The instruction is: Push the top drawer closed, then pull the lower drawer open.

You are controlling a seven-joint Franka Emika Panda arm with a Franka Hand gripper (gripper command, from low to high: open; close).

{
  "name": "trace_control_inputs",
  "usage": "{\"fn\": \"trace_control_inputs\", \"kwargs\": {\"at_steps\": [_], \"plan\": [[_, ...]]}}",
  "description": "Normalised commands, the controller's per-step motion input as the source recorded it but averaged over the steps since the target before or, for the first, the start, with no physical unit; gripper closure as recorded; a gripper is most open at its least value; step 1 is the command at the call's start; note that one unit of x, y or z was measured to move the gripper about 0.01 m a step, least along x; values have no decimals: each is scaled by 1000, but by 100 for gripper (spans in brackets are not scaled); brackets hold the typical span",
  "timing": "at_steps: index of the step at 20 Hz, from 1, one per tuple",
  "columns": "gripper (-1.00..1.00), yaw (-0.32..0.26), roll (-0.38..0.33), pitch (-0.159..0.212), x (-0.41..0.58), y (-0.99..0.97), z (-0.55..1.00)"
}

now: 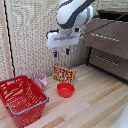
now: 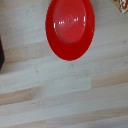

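The white Franka arm hangs over the pale wooden counter [image 1: 95, 102] with its gripper [image 1: 61, 52] pointing straight down, well above everything; the two blue-tipped fingers [image 1: 55, 53] stand a little apart with nothing between them, so they appear spread and empty. Directly beneath lies a shallow round red plastic bowl [image 1: 65, 89], which fills much of the wrist view [image 2: 70, 27] and shows the arm is not yet aimed at the furniture. The dark brown wooden cabinet stands at the exterior view's right. Its top drawer [image 1: 107, 36], with a long thin silver bar handle [image 1: 105, 36], seems to jut forward of the cabinet's front, which would explain why it has to be pushed in first, though the blur makes this hard to confirm. The lower drawer [image 1: 109, 62], carrying a matching silver bar [image 1: 106, 60], sits below it and looks shut. Near the bowl, a colourful printed box [image 1: 64, 74] leans against the light panelled wall, a small pink cup [image 1: 41, 80] stands beside it, and a red plastic basket [image 1: 21, 98] with a blue rim occupies the exterior view's left. By my judgement the task has barely begun: the arm must travel toward the cabinet, well apart from it now.
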Motion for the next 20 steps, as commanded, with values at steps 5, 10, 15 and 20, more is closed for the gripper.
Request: {"fn": "trace_control_inputs", "kwargs": {"at_steps": [5, 10, 15, 20], "plan": [[-100, 164, -259, 0, -167, 76, 134], [-100, 185, -318, 0, -199, -76, 127], [-100, 198, -310, -28, -202, -127, 78], [-100, 200, -312, -44, -187, -149, 31]]}}
